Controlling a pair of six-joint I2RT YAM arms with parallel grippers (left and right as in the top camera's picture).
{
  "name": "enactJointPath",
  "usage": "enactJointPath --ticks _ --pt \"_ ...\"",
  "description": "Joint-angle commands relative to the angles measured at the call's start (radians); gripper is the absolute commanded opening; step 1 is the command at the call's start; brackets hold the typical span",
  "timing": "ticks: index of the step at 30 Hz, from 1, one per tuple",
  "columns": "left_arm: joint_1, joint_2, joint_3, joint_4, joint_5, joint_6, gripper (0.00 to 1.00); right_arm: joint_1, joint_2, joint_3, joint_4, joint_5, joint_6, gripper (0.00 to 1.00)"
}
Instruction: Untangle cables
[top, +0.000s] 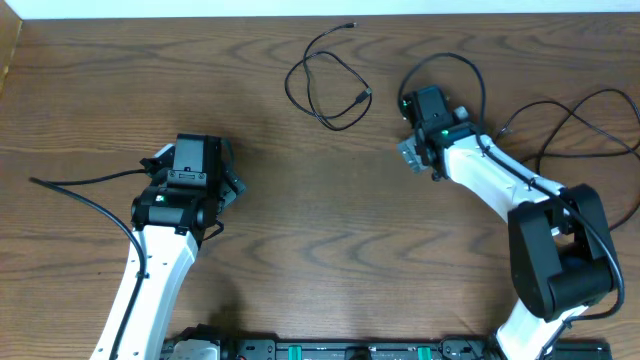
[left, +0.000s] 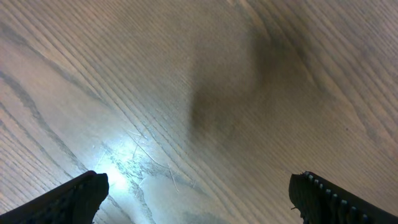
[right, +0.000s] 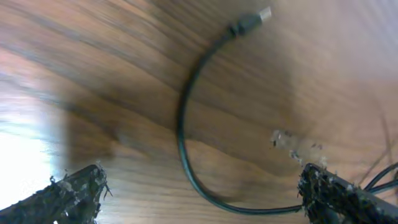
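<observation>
One thin black cable (top: 325, 85) lies in a loose loop at the far middle of the table, with small plugs at its ends. Further black cables (top: 565, 115) trail across the right side. My right gripper (top: 411, 154) is open, just right of the loop. In the right wrist view a black cable (right: 183, 134) with a small plug (right: 252, 20) curves over the wood between the wide-apart fingers (right: 74, 193) of that gripper (right: 202, 190), and nothing is held. My left gripper (top: 193, 148) is open over bare wood at the left, far from the cables, and the space between its fingertips (left: 199, 193) holds nothing.
A thick black wire (top: 85, 195) fixed to the left arm runs off to the left. The brown wooden table (top: 300, 240) ends at a white wall along the far edge. A black rail with both arm bases (top: 330, 350) lines the near edge.
</observation>
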Motion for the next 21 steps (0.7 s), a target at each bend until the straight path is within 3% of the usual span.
enactJointPath --ticks 1,11,21 --pt "0.004 0.004 0.019 -0.002 -0.024 0.006 0.98 -0.047 0.030 -0.041 0.035 0.021 0.071 0.93" --pt "0.004 0.004 0.019 -0.002 -0.024 0.006 0.98 -0.149 0.161 -0.098 0.037 0.022 0.085 0.93" --pt "0.004 0.004 0.019 -0.002 -0.024 0.006 0.98 -0.284 0.238 -0.098 -0.077 0.100 0.243 0.98"
